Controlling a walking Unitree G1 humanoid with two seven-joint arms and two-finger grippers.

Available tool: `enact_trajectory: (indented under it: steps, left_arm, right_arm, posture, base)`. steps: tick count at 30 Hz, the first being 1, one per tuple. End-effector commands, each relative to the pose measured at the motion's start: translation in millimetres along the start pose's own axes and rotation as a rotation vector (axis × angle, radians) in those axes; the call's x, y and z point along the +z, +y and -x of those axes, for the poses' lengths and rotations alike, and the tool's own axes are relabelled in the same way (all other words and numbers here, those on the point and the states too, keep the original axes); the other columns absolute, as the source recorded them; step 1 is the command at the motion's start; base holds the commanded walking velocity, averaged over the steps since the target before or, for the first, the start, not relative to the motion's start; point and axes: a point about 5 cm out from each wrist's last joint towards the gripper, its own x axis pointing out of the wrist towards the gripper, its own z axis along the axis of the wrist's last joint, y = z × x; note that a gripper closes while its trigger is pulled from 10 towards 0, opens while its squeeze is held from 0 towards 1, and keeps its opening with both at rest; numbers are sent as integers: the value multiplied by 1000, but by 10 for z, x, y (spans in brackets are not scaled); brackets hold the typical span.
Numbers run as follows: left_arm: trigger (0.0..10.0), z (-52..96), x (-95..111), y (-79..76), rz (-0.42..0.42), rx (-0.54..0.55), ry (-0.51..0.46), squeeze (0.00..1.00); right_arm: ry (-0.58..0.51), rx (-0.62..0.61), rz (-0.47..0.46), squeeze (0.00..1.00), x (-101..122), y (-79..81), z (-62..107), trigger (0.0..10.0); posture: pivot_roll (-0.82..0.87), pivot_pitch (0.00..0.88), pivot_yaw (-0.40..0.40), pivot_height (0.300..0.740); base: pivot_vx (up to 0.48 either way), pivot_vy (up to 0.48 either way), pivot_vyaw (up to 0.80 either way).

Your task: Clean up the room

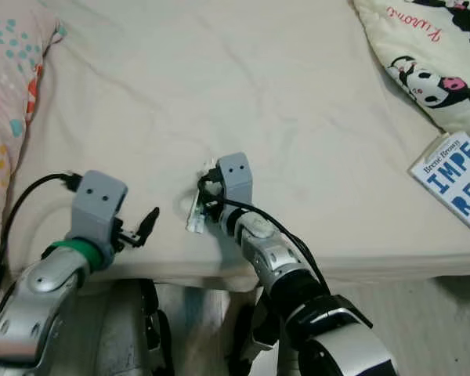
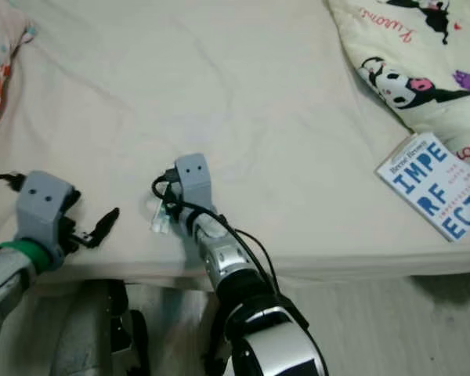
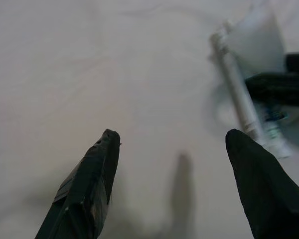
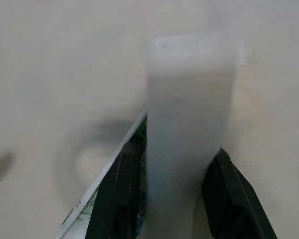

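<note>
Cream bed sheet [image 1: 243,86] is occupied near its front edge by both grippers. A small white wrapper [image 4: 189,124] is clamped between the right gripper's [image 1: 210,196] fingers. The left gripper [image 3: 182,174], fingers spread and empty, is held just beside it. Pickup appears underway; lifting and disposal are called for next.

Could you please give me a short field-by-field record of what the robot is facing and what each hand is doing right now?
surface: bed with cream sheet, robot at its near edge
right hand: shut on a small white wrapper near the bed's edge
left hand: open, held over the sheet just left of the wrapper, holding nothing
book: blue-and-white paperback, flat at the right edge of the bed
cartoon-print blanket: far right corner
dotted pillow: far left
</note>
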Motion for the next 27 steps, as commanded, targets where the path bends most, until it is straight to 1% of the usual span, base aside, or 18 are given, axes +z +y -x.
enact_trajectory:
  steps: [1,3,5,6,7,8,9,10,12,15,17,19,21,22,23,24,25,27]
  left_arm:
    - [10000,-17,-62,-43,4,-11,17,0]
    - [10000,-43,-28,-48,3,-9,3,0]
    - [10000,-43,-28,-48,3,-9,3,0]
    - [10000,-44,-27,-36,1,-4,-1,0]
    - [10000,-44,-27,-36,1,-4,-1,0]
    - [10000,-26,-33,2,-4,13,-5,0]
    - [10000,-13,-39,26,-8,24,-7,0]
    - [10000,-13,-39,26,-8,24,-7,0]
    - [10000,19,-49,79,-16,49,-7,0]
    - [10000,18,-56,94,-19,54,-10,0]
    - [10000,37,-59,124,-21,69,-13,0]
    - [10000,48,-59,147,-21,85,-16,0]
    - [10000,48,-59,147,-21,85,-16,0]
    - [10000,45,-59,153,-20,91,-18,0]
    - [10000,45,-59,153,-20,91,-18,0]
    - [10000,33,-50,168,-21,103,-28,0]
    - [10000,27,-46,174,-22,107,-32,0]
    - [10000,23,-38,191,-24,116,-38,0]
  right_arm:
    - [152,104,-113,0,-489,397,65,10000]
    - [205,131,-56,0,-610,500,85,10000]
    - [205,131,-56,0,-610,500,85,10000]
    - [235,137,-7,0,-691,538,102,9882]
    - [235,137,-7,0,-691,538,102,9882]
    - [289,135,94,0,-854,573,144,4000]
    - [310,122,126,0,-921,554,166,0]
    - [310,122,126,0,-921,554,166,0]
    - [327,86,133,0,-984,467,192,0]
    - [331,81,128,0,-985,444,196,0]
    - [304,91,74,0,-922,404,184,0]
    - [263,131,40,0,-844,401,173,0]
    - [263,131,40,0,-844,401,173,0]
    - [238,174,28,0,-805,429,173,0]
    - [238,174,28,0,-805,429,173,0]
    - [194,256,27,0,-760,464,201,0]
    - [182,279,33,0,-753,466,217,0]
    - [167,285,42,0,-753,437,242,0]
  posture:
    - [120,422,-19,585]
    - [122,422,-17,585]
    - [122,422,-17,585]
    - [128,421,-16,585]
    - [128,421,-16,585]
    - [134,420,-16,585]
    - [143,416,-20,585]
    - [143,416,-20,585]
    - [146,413,-24,585]
    - [146,413,-24,585]
    - [145,406,-29,585]
    - [143,397,-32,585]
    - [143,397,-32,585]
    - [143,385,-34,585]
    - [143,385,-34,585]
    - [144,363,-36,585]
    - [144,363,-36,585]
    - [149,350,-37,585]
  base:
    - [0,0,0]
    - [0,0,0]
    - [0,0,0]
    - [0,0,0]
    - [0,0,0]
    - [0,0,0]
    - [0,0,0]
    - [0,0,0]
    - [0,0,0]
    - [0,0,0]
    - [0,0,0]
    - [0,0,0]
    - [0,0,0]
    - [0,0,0]
    - [0,0,0]
    - [0,0,0]
    - [0,0,0]
    - [0,0,0]
